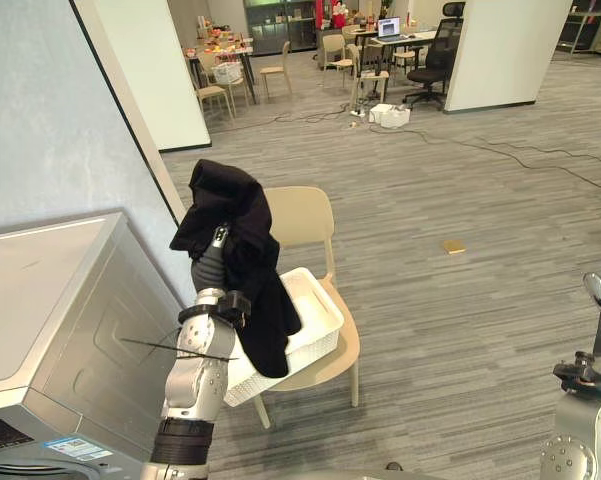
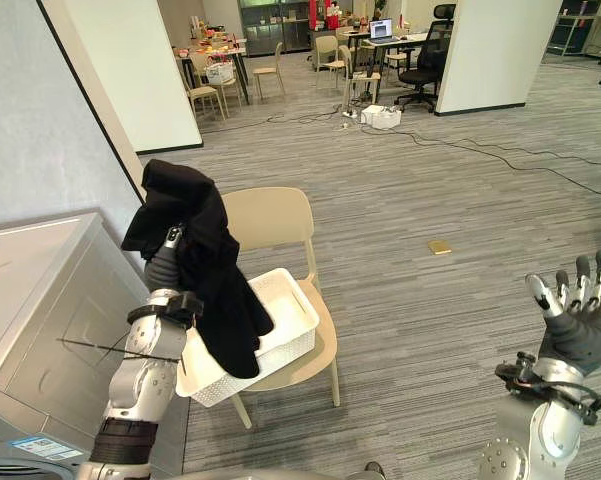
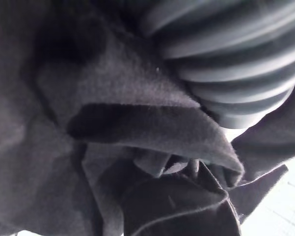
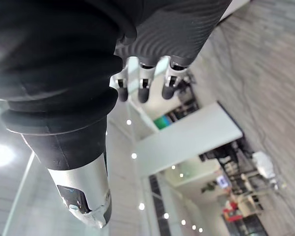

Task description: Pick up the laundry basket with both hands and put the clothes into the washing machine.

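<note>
the grey washing machine (image 1: 55,300) takes up the robot's lower left. just beside it stands a beige chair (image 1: 302,215), and the white laundry basket (image 1: 318,312) sits on its seat, not yet lifted. a black garment (image 1: 238,225) is draped over the raised left hand (image 1: 213,262), above the basket's near end. its lower folds trail down across the basket's side. in the left wrist view dark cloth wraps close round the hand, and i cannot tell whether the hand is clamped on the cloth or merely carries it. the right hand (image 2: 578,305) is held up at the robot's right, spread apart and empty, well away from the chair and basket.

the garment looks soft, limp and light. it would likely slide off a tipped hand, and its hanging folds could catch on the basket's rim. the basket looks like thin, stiff plastic and light to lift. it is best taken by the rim at two opposite ends, one hand to each, and kept level. the garment hangs from the left hand, between the machine and the chair.
</note>
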Motion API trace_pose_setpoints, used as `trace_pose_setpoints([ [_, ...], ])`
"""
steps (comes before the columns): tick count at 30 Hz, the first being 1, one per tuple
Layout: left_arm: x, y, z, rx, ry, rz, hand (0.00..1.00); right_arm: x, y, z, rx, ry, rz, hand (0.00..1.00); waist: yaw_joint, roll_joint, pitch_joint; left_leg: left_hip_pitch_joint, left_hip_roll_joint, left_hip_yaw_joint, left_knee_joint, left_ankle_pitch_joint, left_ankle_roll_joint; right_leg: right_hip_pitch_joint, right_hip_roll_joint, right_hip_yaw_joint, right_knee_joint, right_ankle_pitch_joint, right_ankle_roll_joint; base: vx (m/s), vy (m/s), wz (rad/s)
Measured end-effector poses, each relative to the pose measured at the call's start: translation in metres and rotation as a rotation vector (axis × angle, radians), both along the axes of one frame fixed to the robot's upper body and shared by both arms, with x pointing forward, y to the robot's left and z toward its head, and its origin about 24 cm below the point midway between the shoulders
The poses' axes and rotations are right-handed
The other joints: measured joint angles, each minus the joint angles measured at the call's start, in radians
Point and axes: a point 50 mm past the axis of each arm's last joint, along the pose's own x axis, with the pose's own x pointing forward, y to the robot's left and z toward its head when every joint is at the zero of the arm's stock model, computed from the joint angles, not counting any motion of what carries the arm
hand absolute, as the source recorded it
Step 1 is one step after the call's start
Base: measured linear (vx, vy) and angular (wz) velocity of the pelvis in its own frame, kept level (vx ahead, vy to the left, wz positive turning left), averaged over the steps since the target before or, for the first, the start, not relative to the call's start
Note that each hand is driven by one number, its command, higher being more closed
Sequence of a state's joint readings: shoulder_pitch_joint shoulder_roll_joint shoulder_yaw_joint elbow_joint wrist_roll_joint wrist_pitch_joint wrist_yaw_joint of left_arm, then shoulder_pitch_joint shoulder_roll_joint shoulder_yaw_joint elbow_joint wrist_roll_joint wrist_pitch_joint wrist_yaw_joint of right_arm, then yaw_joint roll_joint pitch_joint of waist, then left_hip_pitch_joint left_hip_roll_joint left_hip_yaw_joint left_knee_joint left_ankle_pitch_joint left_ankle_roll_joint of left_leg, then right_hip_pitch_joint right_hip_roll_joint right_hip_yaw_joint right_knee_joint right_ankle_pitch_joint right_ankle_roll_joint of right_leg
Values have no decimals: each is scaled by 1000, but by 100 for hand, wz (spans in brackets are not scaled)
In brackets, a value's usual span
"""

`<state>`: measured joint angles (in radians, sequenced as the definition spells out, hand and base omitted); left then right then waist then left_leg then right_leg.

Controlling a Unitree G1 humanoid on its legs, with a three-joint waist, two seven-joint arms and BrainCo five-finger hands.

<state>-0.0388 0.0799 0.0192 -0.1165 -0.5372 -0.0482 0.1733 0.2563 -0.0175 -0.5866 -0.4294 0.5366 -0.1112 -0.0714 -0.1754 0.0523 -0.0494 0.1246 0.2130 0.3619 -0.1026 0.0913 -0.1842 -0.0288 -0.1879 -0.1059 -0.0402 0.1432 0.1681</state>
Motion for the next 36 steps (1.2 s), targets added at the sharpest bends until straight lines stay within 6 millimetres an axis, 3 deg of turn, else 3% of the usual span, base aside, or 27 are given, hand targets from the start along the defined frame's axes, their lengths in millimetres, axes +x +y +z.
trace_pose_setpoints([
  [3, -22, 6, -14, -33, 39, 30, 100, -18, -6, -19, 42, 89, -94, 0, 1, 1, 0, -8, 0, 0, 0, -1, 0, -8, 0, 0, 0, -1, 0, 13, -2, 0],
  [7, -55, 4, -45, -64, 159, 21, 100, -42, -6, -74, 195, 297, -161, 0, 5, 1, 0, -6, 3, 3, 0, -7, 1, 0, 2, -2, 2, -7, 0, 6, -1, 1],
  [10, -72, 2, -59, -76, 214, 5, 100, -70, -1, -112, 310, 456, -212, 0, 29, 4, 1, 6, 9, 11, 0, -14, 1, 11, 5, -7, 12, -18, 1, 3, -2, 4],
  [12, -87, 5, -65, -85, 244, 23, 100, -92, 11, -146, 424, 606, -222, 0, 42, 9, 3, 23, 22, 6, 1, -14, 1, 33, 10, -30, 30, -38, -4, 14, -16, 17],
  [16, -104, 8, -72, -109, 279, 54, 100, -121, 29, -192, 584, 813, -216, 0, 71, 10, 6, 27, 38, 8, 6, -15, -1, 45, 12, -63, 60, -64, -3, 5, -13, 24],
  [18, -112, 15, -77, -121, 307, 104, 100, -144, 46, -219, 704, 943, -223, 0, 99, 14, 14, 27, 48, 10, 8, -15, -1, 57, 12, -89, 75, -80, -2, 10, -11, 30],
  [22, -126, 38, -91, -111, 376, 213, 100, -172, 62, -243, 808, 1103, -222, 0, 129, 14, 46, 16, 64, 7, 44, -17, 1, 71, 3, -127, 105, -111, 3, -3, -7, 30],
  [23, -128, 41, -92, -111, 384, 227, 100, -174, 64, -245, 817, 1121, -219, 0, 134, 20, 55, 12, 64, 5, 48, -17, 2, 69, 1, -132, 112, -114, 2, 19, -4, 19],
  [27, -146, 59, -99, -113, 431, 343, 100, -175, 74, -254, 835, 1194, -157, 0, 147, -3, 114, -10, 75, -14, 102, -42, -3, 55, -13, -142, 199, -163, 1, 29, -12, 14],
  [30, -154, 60, -102, -125, 457, 375, 100, -171, 85, -261, 843, 1248, -92, 0, 167, -8, 139, -55, 108, -63, 196, -81, -5, 49, -8, -173, 274, -218, -11, 25, -67, 27],
  [34, -159, 55, -112, -164, 499, 367, 100, -152, 87, -266, 750, 1324, 48, 0, 191, -16, 164, -133, 121, -165, 225, -72, 8, 22, -16, -258, 377, -291, -27, 28, -109, 75],
  [35, -157, 53, -112, -190, 490, 363, 100, -141, 85, -266, 695, 1335, 93, 0, 192, -10, 163, -180, 115, -211, 219, -52, 36, 6, -28, -310, 415, -319, -35, 10, -121, 132],
  [36, -151, 48, -111, -197, 482, 336, 100, -127, 83, -265, 658, 1322, 122, 0, 194, -15, 174, -217, 105, -229, 198, -26, 106, -4, -49, -368, 451, -345, -42, 16, -124, 147],
])
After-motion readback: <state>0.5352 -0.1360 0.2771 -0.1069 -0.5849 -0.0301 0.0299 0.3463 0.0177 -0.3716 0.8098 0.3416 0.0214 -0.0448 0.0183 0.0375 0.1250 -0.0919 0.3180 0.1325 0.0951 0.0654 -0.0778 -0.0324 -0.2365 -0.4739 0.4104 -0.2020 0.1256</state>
